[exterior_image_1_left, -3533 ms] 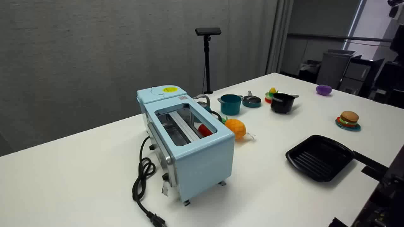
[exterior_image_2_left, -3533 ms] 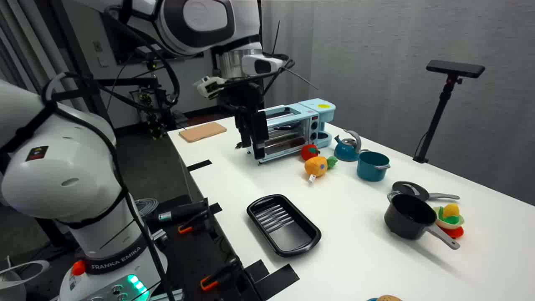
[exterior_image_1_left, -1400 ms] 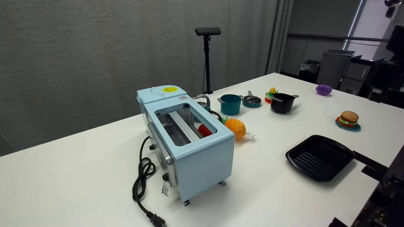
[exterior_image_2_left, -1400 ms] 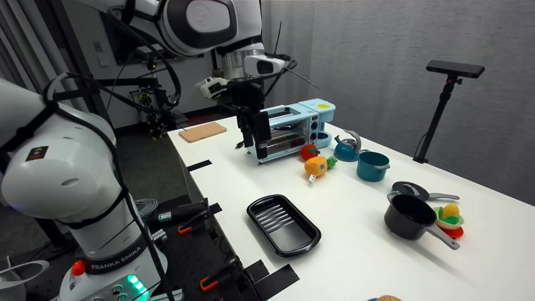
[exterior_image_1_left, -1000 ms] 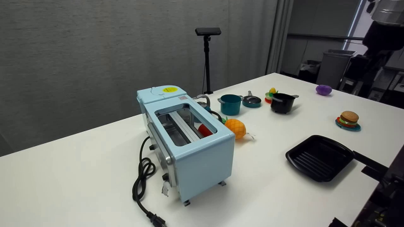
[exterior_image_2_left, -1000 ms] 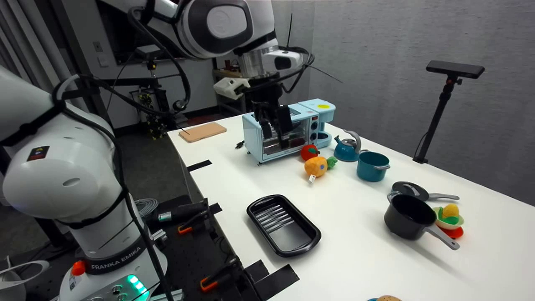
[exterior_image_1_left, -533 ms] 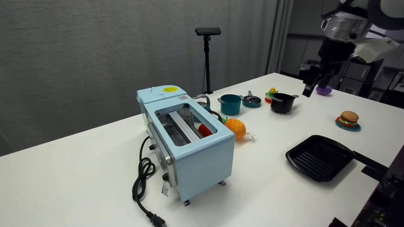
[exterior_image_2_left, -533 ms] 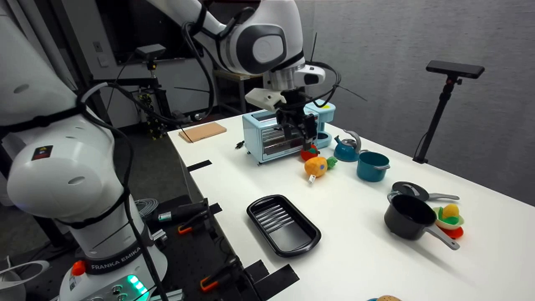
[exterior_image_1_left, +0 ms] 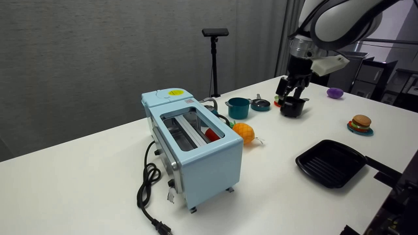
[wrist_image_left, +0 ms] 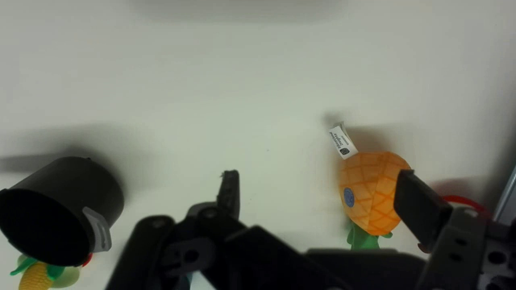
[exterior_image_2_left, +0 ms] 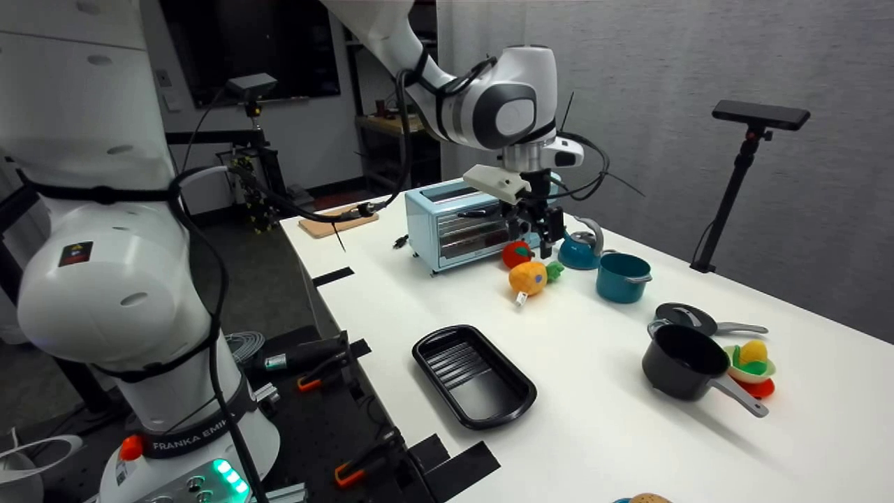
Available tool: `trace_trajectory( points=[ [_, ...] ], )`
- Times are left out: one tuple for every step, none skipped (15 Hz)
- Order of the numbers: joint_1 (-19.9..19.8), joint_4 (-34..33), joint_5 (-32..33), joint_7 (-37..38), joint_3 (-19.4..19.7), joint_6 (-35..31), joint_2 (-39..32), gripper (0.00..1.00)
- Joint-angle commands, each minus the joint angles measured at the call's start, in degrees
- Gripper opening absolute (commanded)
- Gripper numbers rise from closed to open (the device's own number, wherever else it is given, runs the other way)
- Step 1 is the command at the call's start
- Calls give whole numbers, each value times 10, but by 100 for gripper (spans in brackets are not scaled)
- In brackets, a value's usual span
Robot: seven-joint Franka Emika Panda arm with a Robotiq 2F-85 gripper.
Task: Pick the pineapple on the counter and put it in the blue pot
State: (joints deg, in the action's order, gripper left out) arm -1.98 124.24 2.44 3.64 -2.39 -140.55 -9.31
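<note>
On the white table (exterior_image_2_left: 580, 349) lies the pineapple (exterior_image_2_left: 527, 278), just beside a red toy (exterior_image_2_left: 517, 253), with its green leaves (exterior_image_2_left: 554, 271) on the side near the blue pot (exterior_image_2_left: 619, 281), which stands apart. Tiny print on the pineapple's white tag (wrist_image_left: 343, 141) shows in the wrist view. The gripper (wrist_image_left: 317, 179) hangs over the table with its fingers (wrist_image_left: 421, 207) spread wide; in the wrist view one of them covers a bit of the pineapple's side. In an exterior view the light-blue toaster (exterior_image_1_left: 212, 173) hides part of the pineapple, and the red toy is a patch of red through the toaster's top. There the gripper blocks some of the black pot (exterior_image_1_left: 291, 111), but the wrist view has that pot well off to the side. In an exterior view a burger (exterior_image_1_left: 361, 120) sits whole on a blue plate (exterior_image_1_left: 368, 133), with a purple toy (exterior_image_1_left: 335, 93) farther back. In an exterior view a brown board (exterior_image_2_left: 339, 221) lies near a table corner, and only the top of the bun (exterior_image_2_left: 649, 498) peeks in at the bottom edge.
</note>
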Motion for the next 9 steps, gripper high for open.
trace_trajectory(
  points=[
    [11,-104,-33,-30,-3,24,-88,100],
    [11,-124,-44,-39,-8,28,-104,100],
    [12,-141,-52,-44,-12,34,-119,100],
    [13,-155,-53,-44,-13,36,-129,100],
    [17,-166,-48,-38,-11,40,-136,100],
    [19,-121,-39,-30,-5,13,-110,100],
    [21,-134,-39,-30,-6,15,-120,100],
    [22,-143,-39,-30,-6,18,-126,100],
    [22,-147,-39,-30,-6,21,-129,100]
  ],
)
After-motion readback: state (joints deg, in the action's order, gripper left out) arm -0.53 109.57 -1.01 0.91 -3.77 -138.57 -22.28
